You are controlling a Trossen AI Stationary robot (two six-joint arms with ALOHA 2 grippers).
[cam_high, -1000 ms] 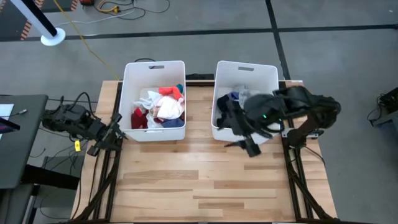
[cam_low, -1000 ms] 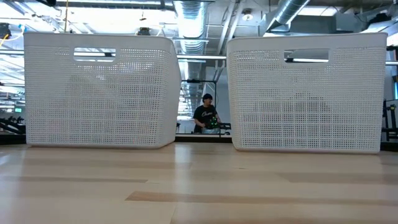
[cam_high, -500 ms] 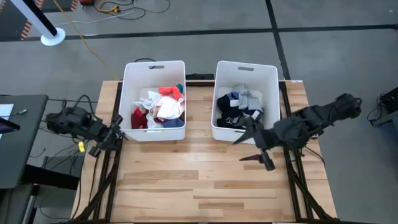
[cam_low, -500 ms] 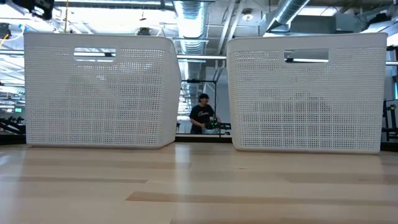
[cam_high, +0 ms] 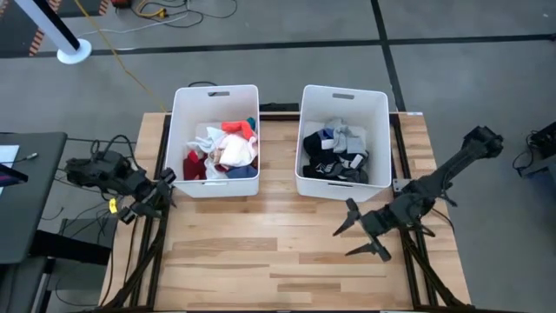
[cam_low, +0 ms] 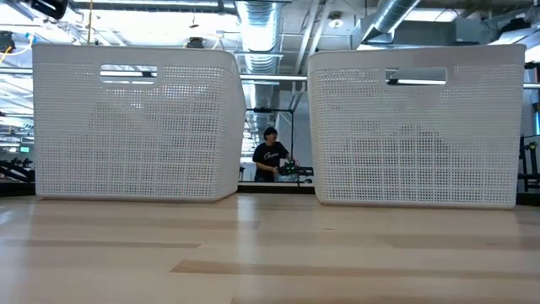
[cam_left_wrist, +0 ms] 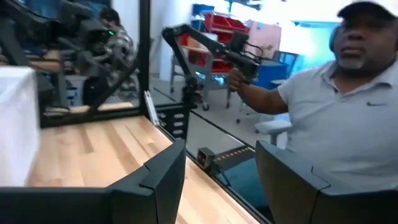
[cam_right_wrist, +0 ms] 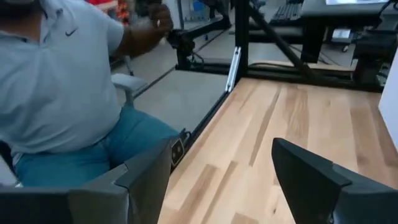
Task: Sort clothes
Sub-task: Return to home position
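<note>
Pale wooden boards of the bench carry the left bin, holding the bright clothes, and the right bin, holding the dark clothes; we see no garment outside them. Both piles lie beyond the claws. Our right claw hangs just before the right bin, spread wide and empty. The left claw (also parted, holding nothing) waits at the bench's left edge, so we judge the way back unobstructed.

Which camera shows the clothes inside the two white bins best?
The high view: it looks straight down on the clothes in the left bin and right bin. The low view shows only the bins' mesh walls; both wrist views show no clothes.
</note>
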